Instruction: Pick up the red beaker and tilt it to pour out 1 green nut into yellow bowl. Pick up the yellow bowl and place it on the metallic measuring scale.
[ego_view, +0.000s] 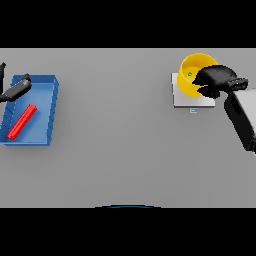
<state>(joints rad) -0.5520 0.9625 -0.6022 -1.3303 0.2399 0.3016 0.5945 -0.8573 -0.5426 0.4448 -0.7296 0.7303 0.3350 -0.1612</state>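
Observation:
The yellow bowl (192, 70) stands on the metallic measuring scale (186, 100) at the back right, with one green nut (190, 74) inside it. My right hand (217, 80) covers the bowl's right side, fingers and thumb curled round its rim. The red beaker (22, 121) lies on its side in the blue tray (47, 107) at the far left. Above the tray's back left corner my left hand (16, 90) hangs open, holding nothing.
The scale's small display tab (194, 110) sticks out toward me. My right forearm (242, 120) runs along the right edge of the view. Bare grey table lies between the tray and the scale.

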